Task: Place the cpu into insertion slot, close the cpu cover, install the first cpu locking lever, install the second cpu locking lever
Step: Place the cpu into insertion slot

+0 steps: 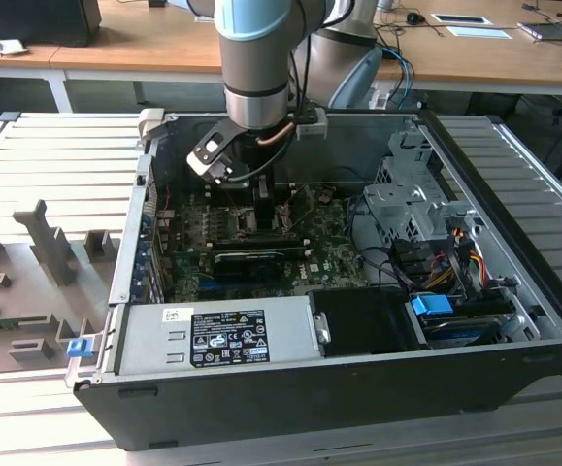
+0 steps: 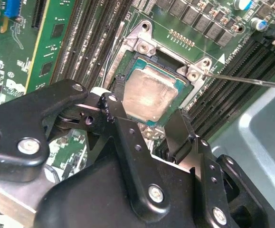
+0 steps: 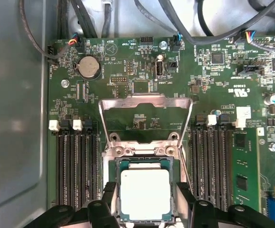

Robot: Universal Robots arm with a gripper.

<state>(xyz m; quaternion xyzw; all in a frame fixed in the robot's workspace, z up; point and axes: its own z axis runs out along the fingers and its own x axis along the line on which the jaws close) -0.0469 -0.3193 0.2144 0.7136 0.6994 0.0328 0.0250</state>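
Cpu (image 3: 145, 194) flat in slot (image 3: 128, 151), cover (image 3: 146, 100) raised, jaws astride cpu, open, not gripping it.

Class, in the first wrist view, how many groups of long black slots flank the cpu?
2. One group lies on one side of the cpu, the other group on the opposite side; the gripper hides part of each.

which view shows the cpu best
First wrist view: the cpu faces the camera squarely, whole silver top clear. The second wrist view shows it slanted, one edge behind the gripper. In the exterior view the arm blocks that spot.
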